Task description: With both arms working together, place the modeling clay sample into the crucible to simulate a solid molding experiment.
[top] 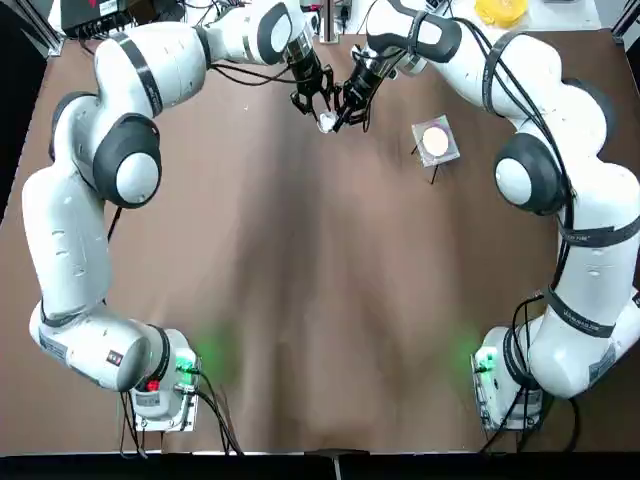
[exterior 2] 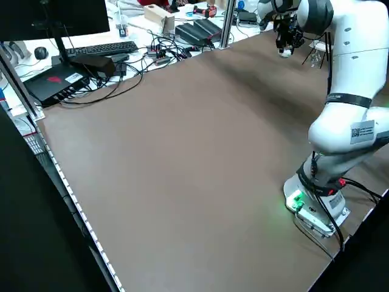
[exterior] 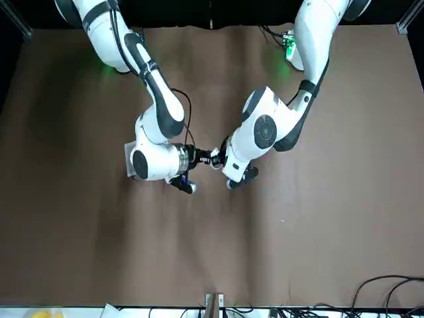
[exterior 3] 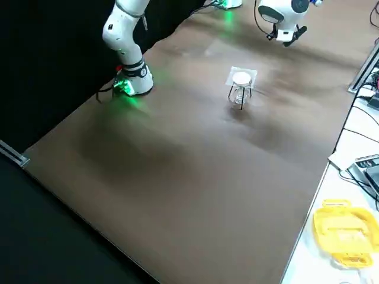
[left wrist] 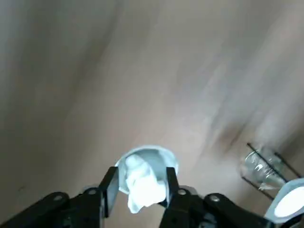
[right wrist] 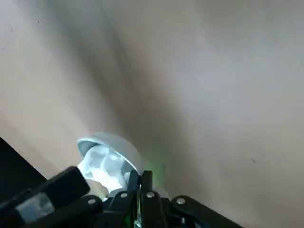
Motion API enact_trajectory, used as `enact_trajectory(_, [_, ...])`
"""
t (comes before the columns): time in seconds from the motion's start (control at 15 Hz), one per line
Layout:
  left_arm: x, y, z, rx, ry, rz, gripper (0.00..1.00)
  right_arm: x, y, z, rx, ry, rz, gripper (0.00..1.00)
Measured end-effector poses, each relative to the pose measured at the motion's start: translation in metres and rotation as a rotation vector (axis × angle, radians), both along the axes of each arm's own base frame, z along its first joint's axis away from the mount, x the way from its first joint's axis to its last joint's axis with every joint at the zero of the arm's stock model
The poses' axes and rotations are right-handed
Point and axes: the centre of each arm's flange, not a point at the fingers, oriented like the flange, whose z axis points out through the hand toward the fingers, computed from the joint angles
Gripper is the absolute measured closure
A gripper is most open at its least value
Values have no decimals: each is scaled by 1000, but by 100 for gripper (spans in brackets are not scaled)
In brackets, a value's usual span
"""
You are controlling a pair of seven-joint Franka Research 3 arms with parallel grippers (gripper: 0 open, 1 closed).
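L gripper (left wrist: pixel 142 175), over the table's far side, is clamped on the crucible (left wrist: pixel 161 159), its fingers on opposite sides of the cup; the modeling clay (left wrist: pixel 142 185) sits inside as a whitish lump, part of it protruding past the rim. R gripper (right wrist: pixel 142 176) is w/ fingertips together right by the cup wall, contact w/ cup n/c (can't tell). Mesh stand (top: pixel 447 155) obs. on the tabletop (top: pixel 300 260), R-arm side, near the grippers, w/ a round white disc (top: pixel 435 141) at its ctr. and a clear glass vessel (exterior 3: pixel 240 96) below.
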Motion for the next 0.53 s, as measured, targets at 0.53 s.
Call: enact_trajectory(0.53, [17,16,5,-8,-13,78,9,10,-16,0,2,10,-18,96])
